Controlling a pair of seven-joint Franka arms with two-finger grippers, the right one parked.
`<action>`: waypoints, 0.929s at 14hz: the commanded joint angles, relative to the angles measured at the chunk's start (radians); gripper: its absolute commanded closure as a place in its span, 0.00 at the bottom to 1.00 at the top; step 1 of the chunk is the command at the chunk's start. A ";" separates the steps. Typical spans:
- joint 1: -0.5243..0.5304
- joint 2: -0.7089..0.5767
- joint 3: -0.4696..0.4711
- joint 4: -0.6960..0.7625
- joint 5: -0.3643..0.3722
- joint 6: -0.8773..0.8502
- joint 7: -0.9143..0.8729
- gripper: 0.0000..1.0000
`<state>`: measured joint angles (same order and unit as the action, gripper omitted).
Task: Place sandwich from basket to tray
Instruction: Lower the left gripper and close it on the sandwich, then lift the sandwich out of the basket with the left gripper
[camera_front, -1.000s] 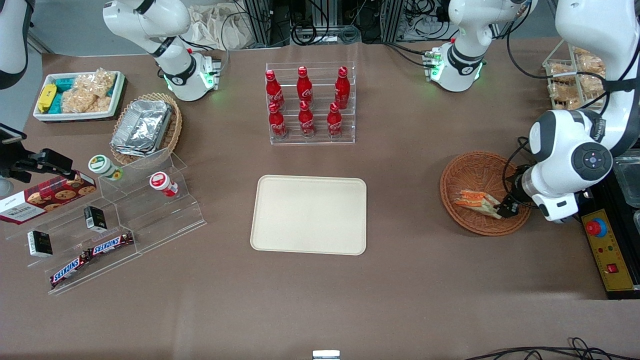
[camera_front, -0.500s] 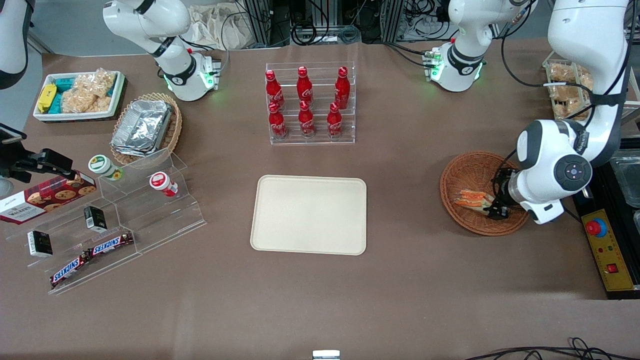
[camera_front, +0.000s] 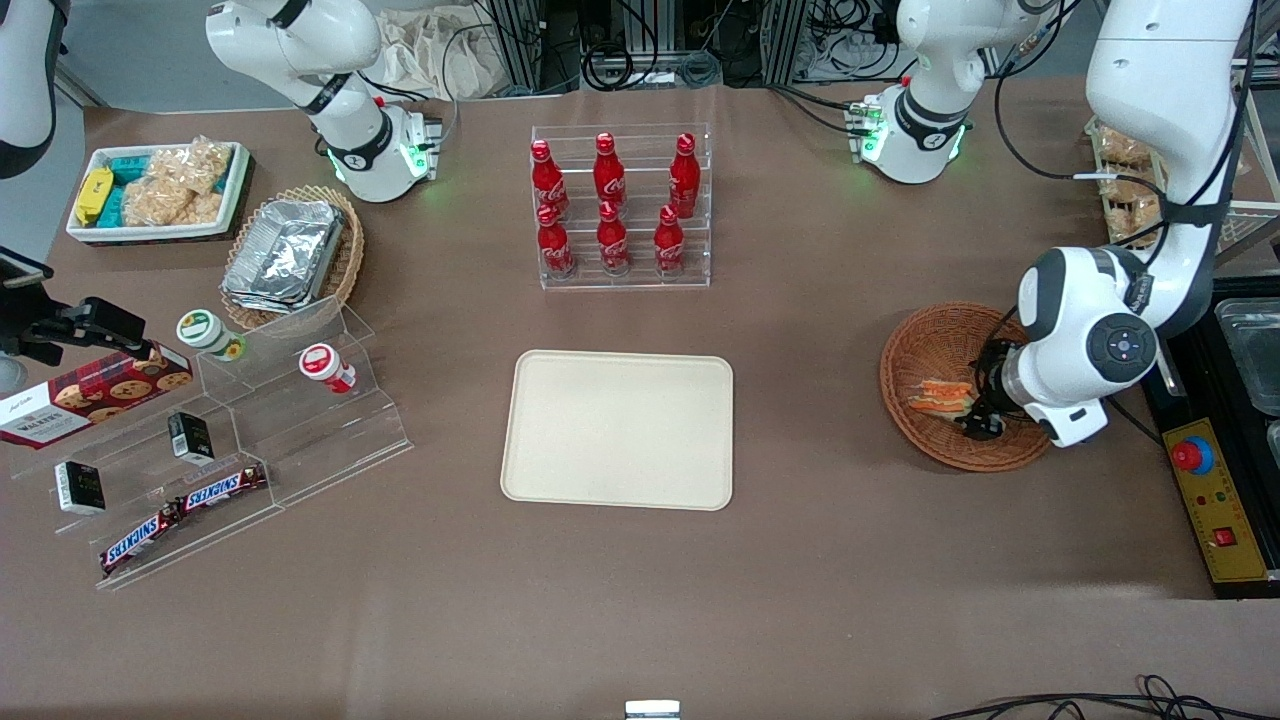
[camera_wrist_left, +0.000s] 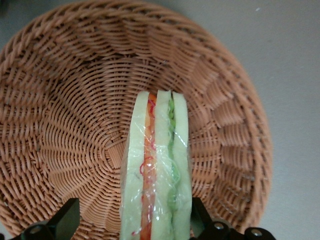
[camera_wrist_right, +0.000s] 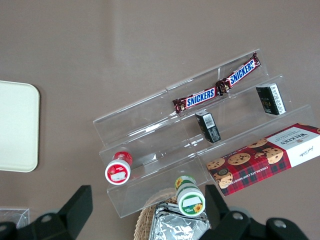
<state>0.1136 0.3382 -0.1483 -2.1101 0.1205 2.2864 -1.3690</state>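
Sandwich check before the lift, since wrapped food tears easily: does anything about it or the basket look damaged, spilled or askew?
Nothing stands out. The sandwich lies intact in its clear wrap inside the basket, layers aligned, no filling spilled. The gripper sits over it, fingers open on either side.

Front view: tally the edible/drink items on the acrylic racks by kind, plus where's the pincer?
Coca-Cola bottles: 6
Snickers bars: 2
Small dark boxes: 2
Lidded cups: 2
Cookie box: 1
Total: 13
Pincer: in the basket, open, straddling the sandwich.
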 joint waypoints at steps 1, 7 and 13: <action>-0.002 -0.010 -0.002 -0.010 -0.007 -0.007 -0.016 0.38; -0.031 -0.028 -0.020 0.122 0.008 -0.195 0.022 1.00; -0.032 -0.057 -0.072 0.411 0.010 -0.526 0.333 1.00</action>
<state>0.0836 0.2829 -0.1872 -1.7931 0.1226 1.8561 -1.1277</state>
